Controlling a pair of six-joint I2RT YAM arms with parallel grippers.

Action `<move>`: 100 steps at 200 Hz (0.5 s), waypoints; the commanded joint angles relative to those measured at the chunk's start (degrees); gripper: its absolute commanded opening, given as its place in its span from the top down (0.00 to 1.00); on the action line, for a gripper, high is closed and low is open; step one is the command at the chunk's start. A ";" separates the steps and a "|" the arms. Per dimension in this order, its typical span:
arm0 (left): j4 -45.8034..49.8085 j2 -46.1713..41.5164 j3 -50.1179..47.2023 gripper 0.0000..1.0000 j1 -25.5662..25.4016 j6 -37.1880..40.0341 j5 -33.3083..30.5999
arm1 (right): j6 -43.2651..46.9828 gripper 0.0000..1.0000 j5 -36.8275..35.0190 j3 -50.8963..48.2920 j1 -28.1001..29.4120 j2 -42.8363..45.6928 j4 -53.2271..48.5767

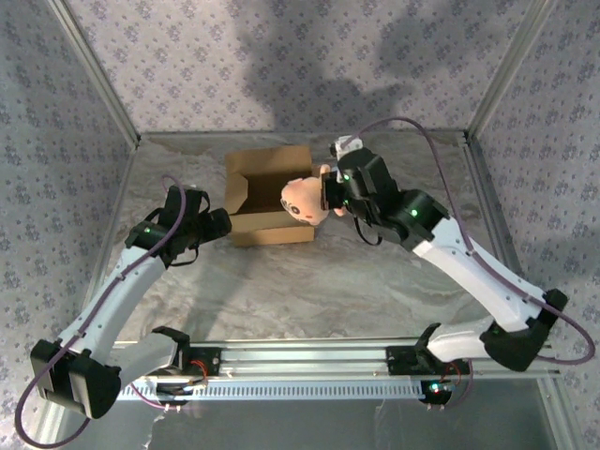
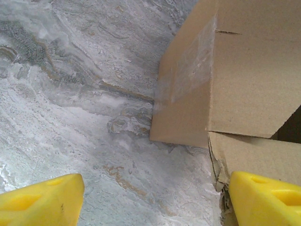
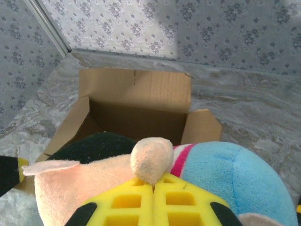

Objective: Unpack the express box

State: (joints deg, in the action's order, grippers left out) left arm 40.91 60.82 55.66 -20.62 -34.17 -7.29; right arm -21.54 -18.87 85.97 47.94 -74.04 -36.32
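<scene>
Overhead: express box (image 1: 267,197) stands on the counter (image 1: 281,291), brown, flaps up. Its right rim is hidden by a plush doll (image 1: 305,200) hanging from the right tool (image 1: 330,192). Left tool (image 1: 220,225) is at the box's left front corner, tips hard to make out.

Left wrist: box cut off by the frame, shiny tape on its wall. Yellow fingers (image 2: 42,200) are apart, one just beside a flap.

Right wrist: tool pinched together on the doll's pink nub above the open box; doll's face hidden.

Grey marbled tabletop (image 1: 281,291) enclosed by floral-patterned walls (image 1: 187,56) with metal corner posts (image 1: 94,66)
</scene>
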 commanded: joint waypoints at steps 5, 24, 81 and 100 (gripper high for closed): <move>0.42 0.71 2.25 0.19 0.32 -1.23 -0.64 | -2.89 1.00 -1.77 -3.97 0.77 5.05 -1.60; -0.10 0.88 2.26 0.20 0.32 -1.50 -0.60 | -4.54 1.00 -2.09 -7.88 1.14 8.08 -2.17; -0.11 2.33 3.57 0.20 0.33 -1.24 -0.46 | -8.93 1.00 -2.04 -18.96 1.89 14.04 -4.14; -0.12 2.63 3.74 0.20 0.32 -1.42 -0.31 | -9.38 1.00 -2.22 -20.93 2.01 14.53 -5.32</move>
State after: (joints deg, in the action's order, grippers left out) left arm 40.86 63.13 56.51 -20.62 -35.05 -7.27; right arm -28.53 -19.79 67.42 49.50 -60.88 -39.53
